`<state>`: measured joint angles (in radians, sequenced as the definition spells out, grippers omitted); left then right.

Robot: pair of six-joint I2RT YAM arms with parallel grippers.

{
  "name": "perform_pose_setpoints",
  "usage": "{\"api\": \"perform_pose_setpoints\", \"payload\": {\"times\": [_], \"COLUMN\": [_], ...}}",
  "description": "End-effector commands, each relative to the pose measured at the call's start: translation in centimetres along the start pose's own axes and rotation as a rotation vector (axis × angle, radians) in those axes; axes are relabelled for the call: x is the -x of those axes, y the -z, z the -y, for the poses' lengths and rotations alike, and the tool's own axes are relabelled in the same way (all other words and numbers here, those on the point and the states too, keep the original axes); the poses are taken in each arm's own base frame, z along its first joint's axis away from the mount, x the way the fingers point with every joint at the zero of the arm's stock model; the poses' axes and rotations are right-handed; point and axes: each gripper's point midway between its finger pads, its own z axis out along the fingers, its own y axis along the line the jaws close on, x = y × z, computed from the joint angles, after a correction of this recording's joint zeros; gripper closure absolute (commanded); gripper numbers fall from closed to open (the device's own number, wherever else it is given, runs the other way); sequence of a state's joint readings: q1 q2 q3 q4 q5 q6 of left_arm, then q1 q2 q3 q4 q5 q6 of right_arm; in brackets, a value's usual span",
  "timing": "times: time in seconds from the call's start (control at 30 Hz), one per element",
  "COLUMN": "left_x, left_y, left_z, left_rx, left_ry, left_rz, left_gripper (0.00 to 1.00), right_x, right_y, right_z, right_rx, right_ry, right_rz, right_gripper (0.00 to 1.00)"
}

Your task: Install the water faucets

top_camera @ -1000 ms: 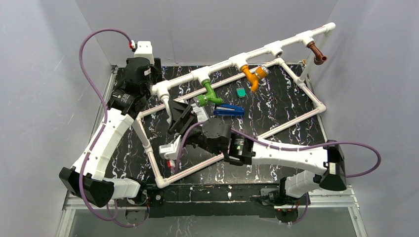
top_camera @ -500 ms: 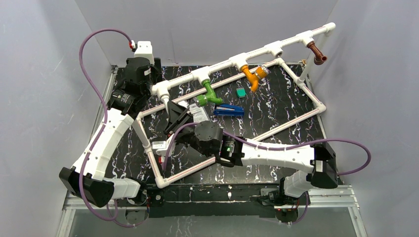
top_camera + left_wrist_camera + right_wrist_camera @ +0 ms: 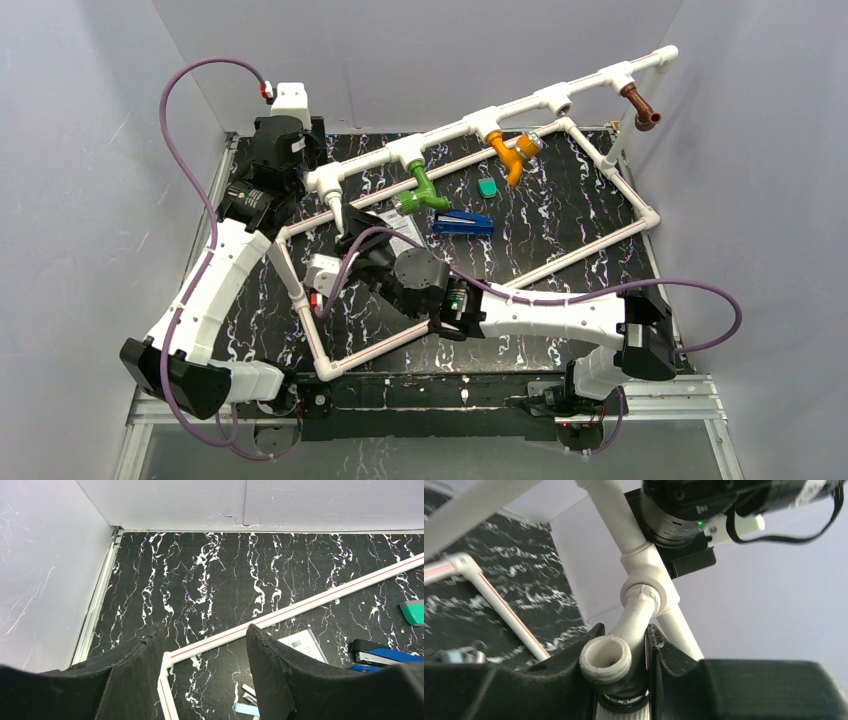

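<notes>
A white water faucet (image 3: pixel 606 657) hangs from the left-end tee (image 3: pixel 649 580) of the raised white pipe (image 3: pixel 520 108). My right gripper (image 3: pixel 624 630) is shut on its body, spout mouth facing the camera. From above, that gripper (image 3: pixel 352 240) sits just under the faucet's stem (image 3: pixel 336 212). Green (image 3: pixel 425 190), orange (image 3: pixel 510 155) and brown (image 3: pixel 640 108) faucets hang from tees further right. My left gripper (image 3: pixel 205 627) is open and holds nothing, above the pipe frame's corner (image 3: pixel 166 656).
A rectangular white pipe frame (image 3: pixel 600 240) lies on the black marbled table. Inside it are a blue stapler (image 3: pixel 462 223), a small green piece (image 3: pixel 487 187) and a clear labelled bag (image 3: pixel 405 228). Grey walls close in the left, back and right.
My right arm swung left and up under the left-end tee, its wrist turning, and its jaws closed on the white faucet. The left arm stayed put.
</notes>
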<state>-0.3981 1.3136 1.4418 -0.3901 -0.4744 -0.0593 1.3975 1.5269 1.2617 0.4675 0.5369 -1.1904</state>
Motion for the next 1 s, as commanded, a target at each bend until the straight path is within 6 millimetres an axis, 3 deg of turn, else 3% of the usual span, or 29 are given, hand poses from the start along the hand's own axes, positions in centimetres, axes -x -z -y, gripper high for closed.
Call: {"api": "perform_pose_setpoints", "payload": {"times": [0.0,0.27,0.57,0.7,0.97], "left_x": [-11.7,-11.5,-11.6,-11.6,-11.6], "left_y": [-0.1,0.1,0.2,0.2,0.3], "left_z": [2.8,2.7,2.9,3.0,3.0], "left_rx": [-0.093,-0.093,-0.103,-0.108,-0.109], "left_ry": [-0.217,-0.214,-0.209,-0.207,-0.204], "left_rz": [-0.375,-0.37,-0.372,-0.373,-0.371], "left_gripper": [0.42,0.42,0.42,0.42,0.41], "right_x": [1.7,2.1,1.6,2.1,3.4], "right_y": [-0.3,0.2,0.2,-0.2,0.0], "right_z": [1.8,2.5,3.0,3.3,4.0], "right_rx": [-0.163,-0.312,-0.399,-0.406,-0.332], "right_ry": [-0.524,-1.116,-1.593,-1.633,-1.503], "right_rz": [0.093,0.209,0.293,0.313,0.334], "right_gripper": [0.99,0.99,0.99,0.99,0.99]}}
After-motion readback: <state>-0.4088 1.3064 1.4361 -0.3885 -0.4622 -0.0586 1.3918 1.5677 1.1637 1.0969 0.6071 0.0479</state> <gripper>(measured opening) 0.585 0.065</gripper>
